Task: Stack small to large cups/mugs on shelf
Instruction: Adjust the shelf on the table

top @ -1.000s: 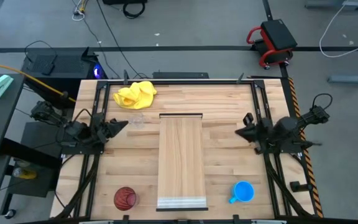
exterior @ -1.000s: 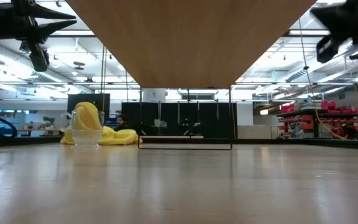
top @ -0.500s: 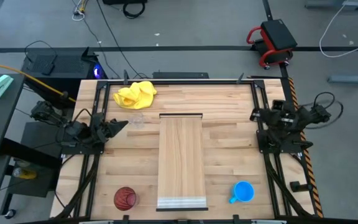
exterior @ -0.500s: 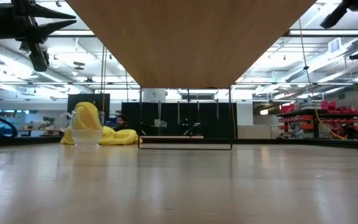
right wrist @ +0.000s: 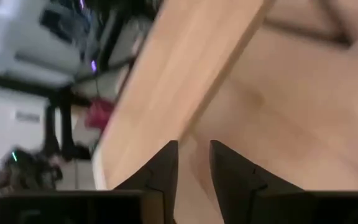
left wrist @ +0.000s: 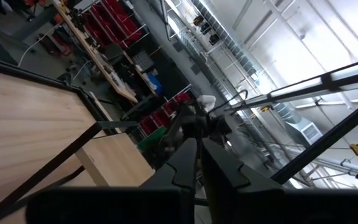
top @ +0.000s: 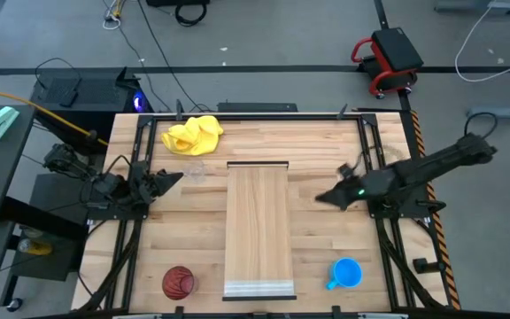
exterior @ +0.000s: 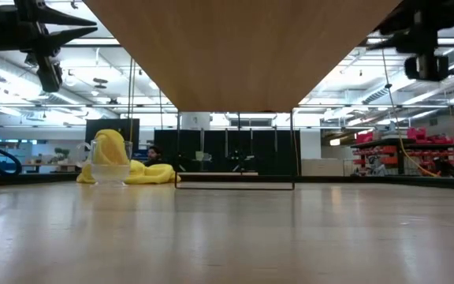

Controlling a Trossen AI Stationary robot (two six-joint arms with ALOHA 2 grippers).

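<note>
My right pincer [top: 326, 198] reaches over the surface [top: 326, 151], between its right edge and the shelf [top: 258, 226]; fingers a narrow gap apart, nothing held. My left pincer [top: 173, 178] waits at the left edge, fingers pressed together, empty.

Shelf: long pale plank board down the middle, lighter lip at the near short end.

Clear cup [top: 194, 171]: small, see-through, just beside the left pincer, near the yellow cloth [top: 193, 135].

Dark red ribbed cup [top: 179, 283]: near-left corner.

Bright blue mug [top: 346, 274]: handle showing, near-right corner.
</note>
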